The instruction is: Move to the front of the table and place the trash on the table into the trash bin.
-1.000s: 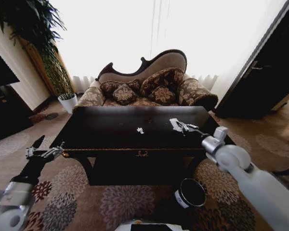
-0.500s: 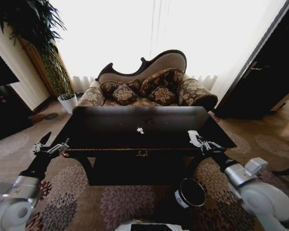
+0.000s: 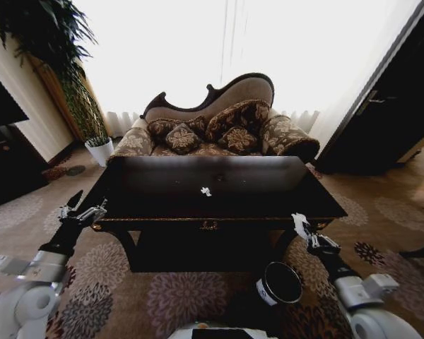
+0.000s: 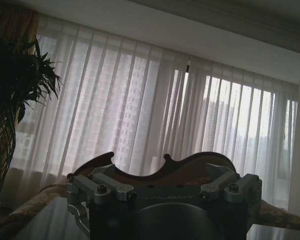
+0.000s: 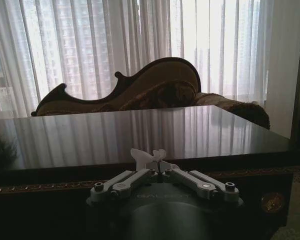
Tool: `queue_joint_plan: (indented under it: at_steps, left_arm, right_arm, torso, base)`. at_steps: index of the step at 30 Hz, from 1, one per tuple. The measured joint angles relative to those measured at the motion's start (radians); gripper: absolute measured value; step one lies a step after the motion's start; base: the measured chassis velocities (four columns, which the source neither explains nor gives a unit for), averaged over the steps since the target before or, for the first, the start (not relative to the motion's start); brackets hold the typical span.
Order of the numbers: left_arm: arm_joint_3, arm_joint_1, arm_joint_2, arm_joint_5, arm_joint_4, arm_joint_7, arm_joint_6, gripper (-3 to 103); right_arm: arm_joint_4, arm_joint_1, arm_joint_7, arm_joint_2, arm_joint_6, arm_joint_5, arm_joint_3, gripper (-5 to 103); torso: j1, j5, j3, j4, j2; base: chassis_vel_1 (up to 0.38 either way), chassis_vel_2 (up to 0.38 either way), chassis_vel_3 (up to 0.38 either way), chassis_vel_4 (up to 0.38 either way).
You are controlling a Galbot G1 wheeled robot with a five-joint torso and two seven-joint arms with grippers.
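The bin, black and round with a white label on its side, stands on the patterned carpet nearest the robot, in front of the table's right front leg and far lower than the tabletop. Just above and to the right of the bin, the right claw hangs in the air off the table's front right corner, its fingers pinched together on a white paper scrap; the right wrist view shows that scrap standing up between the closed fingertips, level with the table's front edge. Off the table's front left corner, the left claw hovers beside the edge, holding nothing; its fingers are wide open. On the dark glossy tabletop one more small white paper scrap lies near the middle, well apart from both claws. Behind the table sits a sofa with patterned cushions, and a white plant pot stands on the floor off the table's far left corner.
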Motion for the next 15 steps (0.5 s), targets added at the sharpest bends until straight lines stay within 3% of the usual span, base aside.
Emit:
queue_joint_plan:
  at_steps: [8, 15]
  left_arm:
    - [-0.045, 0.008, -0.002, -0.018, -0.023, -0.001, 0.005, 100]
    - [-0.077, 0.037, -0.002, -0.021, -0.046, -0.002, 0.009, 100]
  right_arm:
    - [-0.221, 0.035, -0.009, -0.007, 0.087, -0.080, -0.063, 0]
    - [-0.557, 0.146, 0.010, -0.062, 0.149, -0.181, -0.160, 0]
  torso:
    - [0.000, 0.0002, 0.000, 0.0000, 0.000]
    - [0.000, 0.0003, 0.000, 0.0000, 0.000]
  base:
    - [0.000, 0.000, 0.000, 0.000]
    - [0.000, 0.000, 0.000, 0.000]
